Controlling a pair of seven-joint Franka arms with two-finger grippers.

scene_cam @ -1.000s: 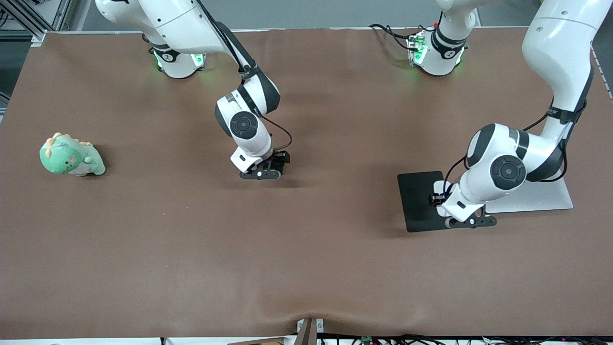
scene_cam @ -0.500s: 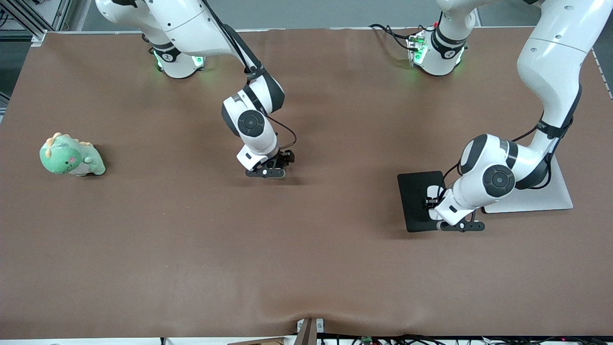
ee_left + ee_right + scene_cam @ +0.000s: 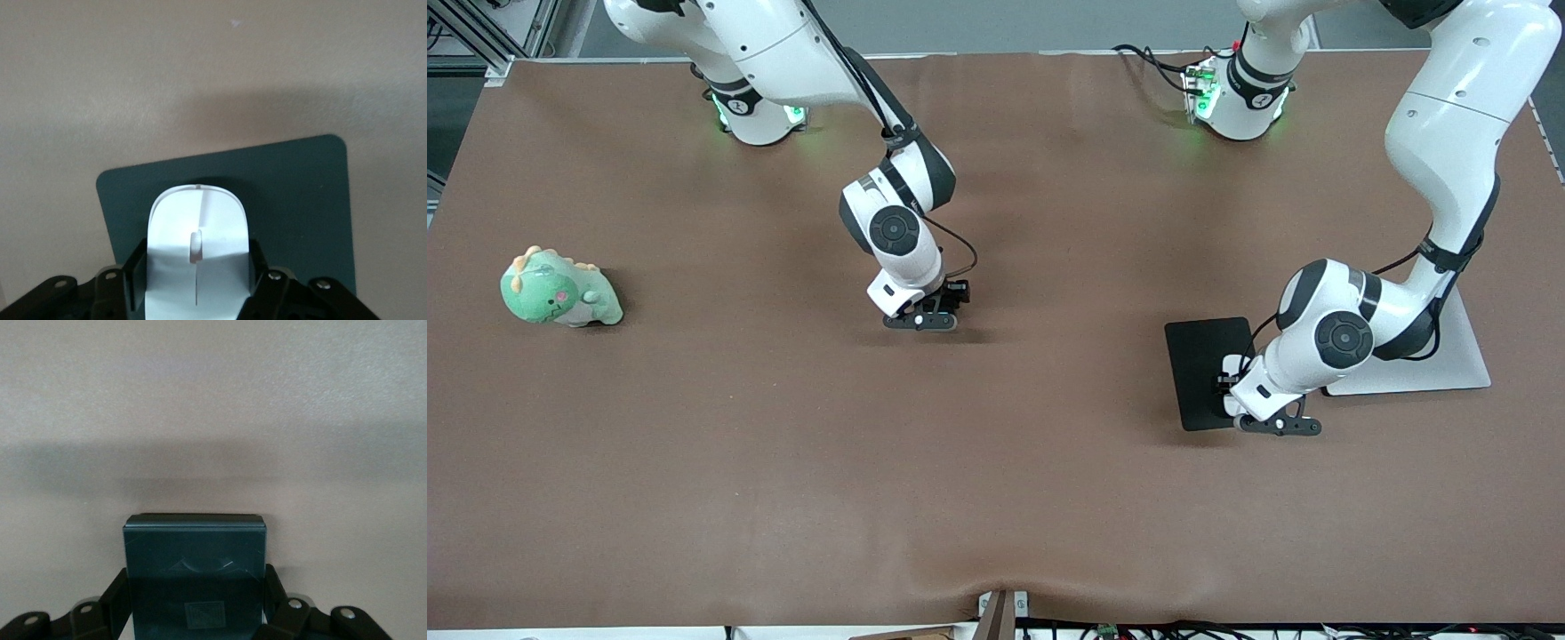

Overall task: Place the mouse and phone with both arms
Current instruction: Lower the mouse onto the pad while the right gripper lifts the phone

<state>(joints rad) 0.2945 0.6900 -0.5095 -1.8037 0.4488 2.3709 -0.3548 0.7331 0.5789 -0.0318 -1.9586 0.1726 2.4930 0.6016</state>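
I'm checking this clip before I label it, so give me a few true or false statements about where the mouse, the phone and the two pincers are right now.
1. The left pincer is shut on the glossy white oval mouse. True.
2. That mouse is over the green plush dinosaur toy. False: it is over the flat black rectangular mouse pad; the toy sits alone at the right arm's end of the brown table.
3. The right pincer is shut on the small black rounded-corner phone. True.
4. The phone is over the mouse pad. False: bare brown table lies under it, near the middle.
5. The flat white board lies beside the mouse pad. True.
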